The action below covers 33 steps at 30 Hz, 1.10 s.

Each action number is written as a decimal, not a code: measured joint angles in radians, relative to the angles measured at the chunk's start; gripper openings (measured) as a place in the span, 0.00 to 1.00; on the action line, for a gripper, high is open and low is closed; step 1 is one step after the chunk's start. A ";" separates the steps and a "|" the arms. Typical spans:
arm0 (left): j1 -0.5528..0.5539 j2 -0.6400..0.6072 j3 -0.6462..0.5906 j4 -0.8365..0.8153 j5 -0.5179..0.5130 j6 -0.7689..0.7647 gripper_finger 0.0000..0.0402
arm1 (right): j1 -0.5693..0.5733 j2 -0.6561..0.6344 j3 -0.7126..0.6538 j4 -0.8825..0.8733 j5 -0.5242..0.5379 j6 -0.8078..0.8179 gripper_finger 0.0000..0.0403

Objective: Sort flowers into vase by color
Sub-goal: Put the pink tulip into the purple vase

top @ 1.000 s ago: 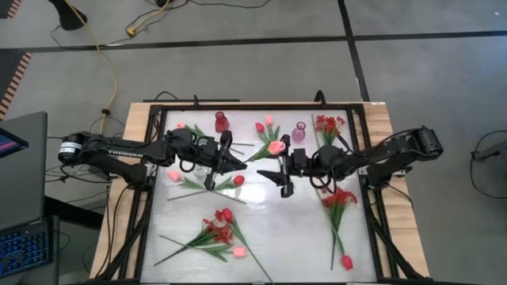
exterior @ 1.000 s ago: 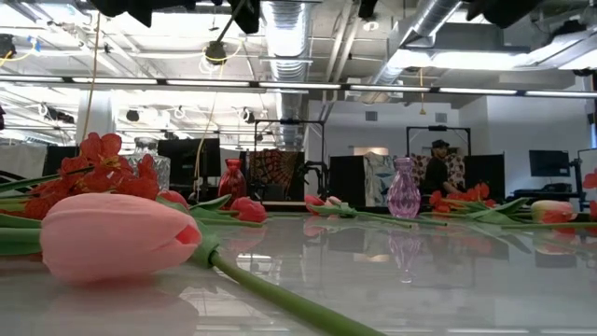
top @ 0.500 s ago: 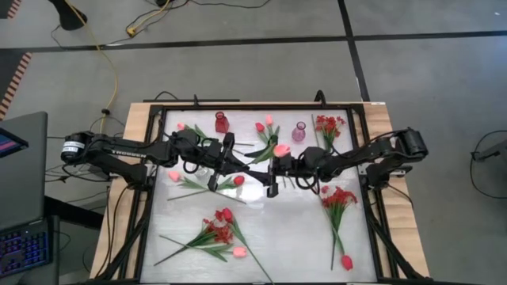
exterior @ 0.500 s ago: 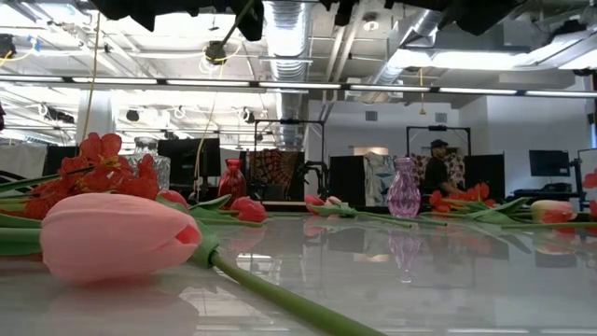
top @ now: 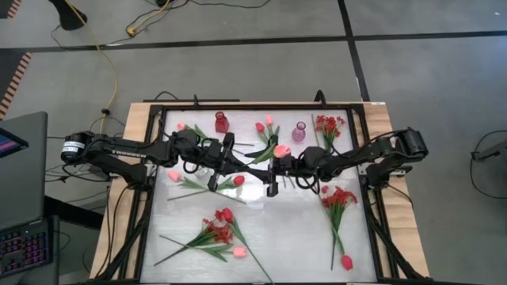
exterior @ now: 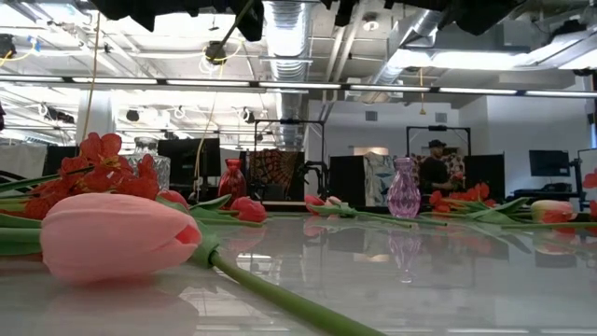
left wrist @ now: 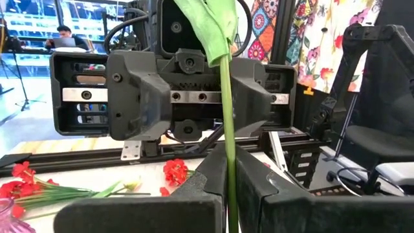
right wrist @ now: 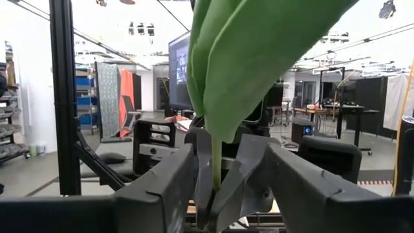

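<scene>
The right gripper (top: 272, 188) has slid left to meet the left gripper (top: 212, 182) mid-bench, fingers narrowing around the pink tulip's (top: 280, 149) stem clamped in left fingers—a handover beginning.

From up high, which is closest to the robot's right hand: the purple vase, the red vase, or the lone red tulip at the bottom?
Measured from the right hand:
1. Purple glass vase, back, right of centre.
2. Red glass vase, back left.
3. Lone red tulip, front right corner.

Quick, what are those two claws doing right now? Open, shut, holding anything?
Left gripper: shut on the flower stem.
Right gripper: around the same stem, whether it grips yet cannot be told.
</scene>
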<state>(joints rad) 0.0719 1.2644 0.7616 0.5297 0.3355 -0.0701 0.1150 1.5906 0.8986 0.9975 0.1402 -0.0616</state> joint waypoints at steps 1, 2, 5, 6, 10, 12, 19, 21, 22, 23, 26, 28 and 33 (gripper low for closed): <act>0.000 0.000 0.000 0.000 0.000 -0.003 0.00 | 0.000 0.000 0.000 -0.001 0.000 0.000 0.50; 0.000 0.000 0.000 0.000 0.000 -0.004 0.00 | 0.000 0.000 0.000 -0.001 0.000 0.000 0.48; 0.000 0.000 0.000 0.000 0.000 -0.004 0.00 | 0.000 0.000 0.000 0.000 0.000 0.000 0.40; 0.000 0.000 0.000 -0.001 0.000 -0.004 0.00 | 0.000 0.000 0.000 0.000 0.000 0.000 0.38; 0.000 0.000 0.000 -0.016 -0.002 -0.006 0.00 | 0.000 0.000 0.000 0.000 0.000 0.000 0.28; 0.000 0.000 0.000 -0.032 -0.006 -0.004 0.01 | 0.000 0.000 0.000 -0.001 0.000 0.000 0.23; 0.000 0.000 0.000 -0.041 -0.009 0.029 0.17 | 0.002 0.000 0.000 -0.002 0.000 0.000 0.07; 0.000 0.000 0.000 -0.034 -0.008 0.031 0.24 | 0.002 0.000 0.000 -0.001 0.000 0.000 0.07; 0.000 0.000 0.000 -0.034 -0.008 0.031 0.28 | 0.002 0.000 0.000 -0.002 0.000 0.001 0.07; 0.000 0.000 0.000 -0.036 -0.008 0.031 0.31 | 0.002 -0.001 0.000 -0.002 0.000 0.001 0.07; 0.002 -0.006 0.000 -0.050 -0.009 0.032 0.41 | 0.002 -0.015 0.000 -0.015 0.000 0.008 0.07; 0.011 -0.024 0.000 -0.073 -0.009 0.032 0.46 | 0.002 -0.040 0.000 -0.059 0.001 0.008 0.07; 0.050 -0.093 0.048 -0.243 -0.010 0.036 0.55 | 0.002 -0.137 0.000 -0.254 0.056 0.005 0.08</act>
<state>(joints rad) 0.1224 1.1710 0.8098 0.2869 0.3253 -0.0339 0.1173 1.4540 0.8986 0.7435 0.1961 -0.0564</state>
